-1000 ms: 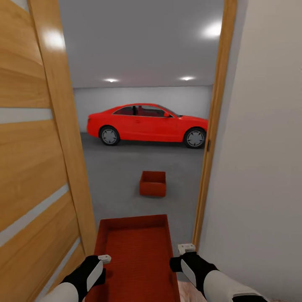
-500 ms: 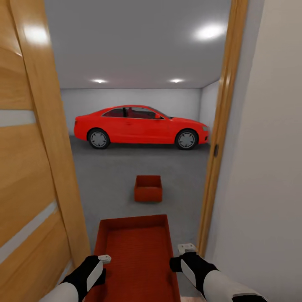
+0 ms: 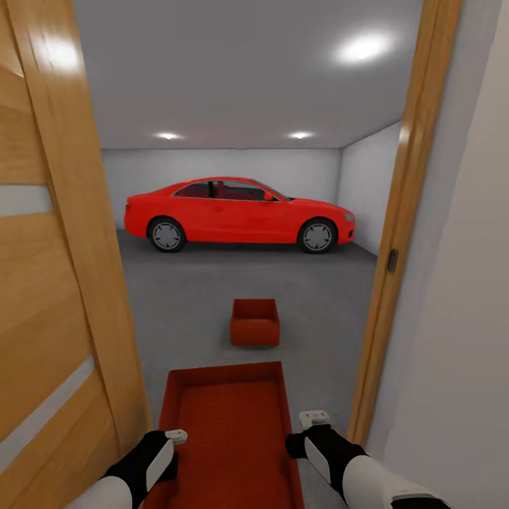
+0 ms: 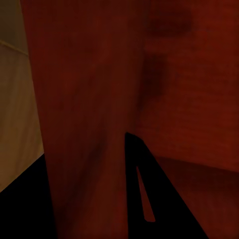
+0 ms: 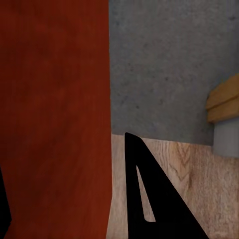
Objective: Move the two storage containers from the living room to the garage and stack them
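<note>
Carrying step: left gripper (image 3: 172,445) and right gripper (image 3: 305,433) clamp the second storage container (image 3: 230,431) at the garage doorway; next, roll to the floor container (image 3: 254,322) and stack

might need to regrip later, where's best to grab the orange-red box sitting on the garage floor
Probably by its two long side walls near the rim, coming down from above with one gripper on each side. The orange-red lidless rectangular box sits upright and open-topped on the dark-grey concrete floor, apart from the red car, so its rim is free all round. It looks too wide for one gripper to span.
</note>
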You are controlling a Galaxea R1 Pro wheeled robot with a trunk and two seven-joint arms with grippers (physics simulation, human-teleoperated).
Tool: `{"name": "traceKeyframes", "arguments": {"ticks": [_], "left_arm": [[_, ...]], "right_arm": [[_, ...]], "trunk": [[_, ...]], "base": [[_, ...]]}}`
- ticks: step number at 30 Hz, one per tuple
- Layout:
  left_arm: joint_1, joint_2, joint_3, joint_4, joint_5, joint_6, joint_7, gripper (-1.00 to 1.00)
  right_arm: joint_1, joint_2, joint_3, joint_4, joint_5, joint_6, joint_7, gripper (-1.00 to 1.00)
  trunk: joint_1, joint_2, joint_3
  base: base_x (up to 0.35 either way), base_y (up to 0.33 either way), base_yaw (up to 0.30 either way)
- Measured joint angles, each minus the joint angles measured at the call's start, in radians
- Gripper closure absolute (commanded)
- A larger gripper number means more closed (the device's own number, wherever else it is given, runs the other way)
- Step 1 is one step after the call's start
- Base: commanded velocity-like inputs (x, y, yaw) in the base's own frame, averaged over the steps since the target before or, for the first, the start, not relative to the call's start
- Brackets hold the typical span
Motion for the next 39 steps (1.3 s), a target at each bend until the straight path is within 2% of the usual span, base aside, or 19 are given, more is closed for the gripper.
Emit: {"name": "traceKeyframes", "arguments": {"ticks": [9,39], "left_arm": [[0.0,0.0,0.001,-0.001,-0.002,0.0,0.0,1.0],[0.0,0.0,0.001,0.0,-0.001,0.0,0.0,1.0]], "right_arm": [[0.0,-0.002,0.001,0.001,0.0,-0.005,-0.001,1.0],[0.0,0.0,0.0,0.001,0.0,-0.005,-0.001,1.0]], "trunk": [[0.0,0.0,0.0],[-0.001,0.0,0.0]], "base": [[0.046,0.0,0.0],[0.335,0.0,0.0]]}}
